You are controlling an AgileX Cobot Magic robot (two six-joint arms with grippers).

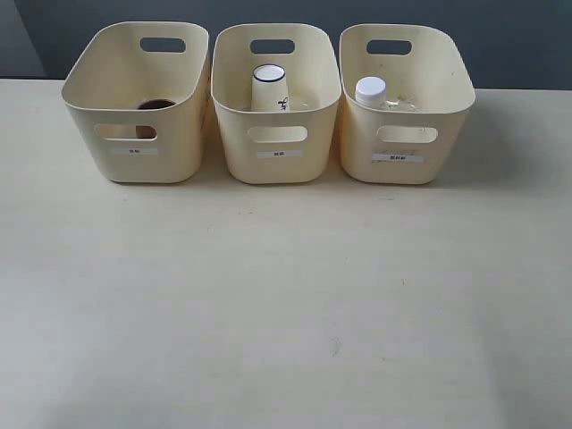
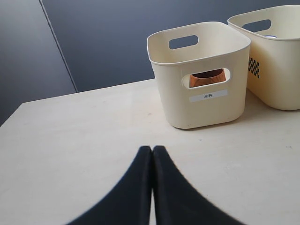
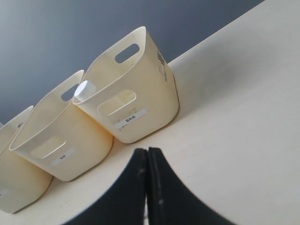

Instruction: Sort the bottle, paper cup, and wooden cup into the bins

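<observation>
Paper cup [image 1: 269, 87] upside down, mouth down, inside the middle bin [image 1: 277, 165]. Bottle [image 1: 371, 89] in the bin [image 1: 407, 170] just right of it, cap up, long axis slanted. Wooden cup [image 1: 156, 105] low in the bin [image 1: 134, 152] just left of it, only a dark rim showing. Left claw [image 2: 152, 149] clenched on nothing, facing the wooden cup's side; right claw [image 3: 146, 151] likewise pinched empty, facing the bottle's. Nothing loose seen on the surface [image 1: 286, 304]; sorting judged done, no reach called for.
</observation>
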